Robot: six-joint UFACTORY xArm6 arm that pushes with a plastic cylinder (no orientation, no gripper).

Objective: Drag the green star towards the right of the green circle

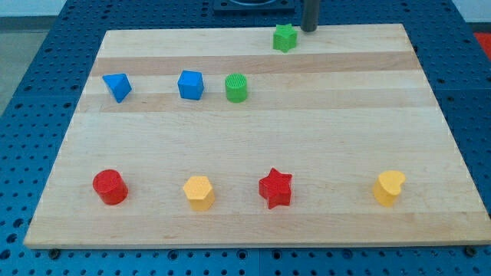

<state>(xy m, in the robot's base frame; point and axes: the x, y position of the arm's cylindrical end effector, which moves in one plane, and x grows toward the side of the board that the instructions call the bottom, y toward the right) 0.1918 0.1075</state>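
Observation:
The green star (285, 37) sits near the board's top edge, right of centre. The green circle (236, 88) stands lower and to the left of it, beside a blue cube (190, 84). My tip (309, 29) is at the board's top edge, just to the right of and slightly above the green star, close to it with a narrow gap showing.
A blue block (117, 87) lies at the left. Along the bottom stand a red cylinder (110, 186), a yellow hexagon (199, 192), a red star (275, 188) and a yellow heart (389, 188). The wooden board (345, 115) rests on a blue perforated table.

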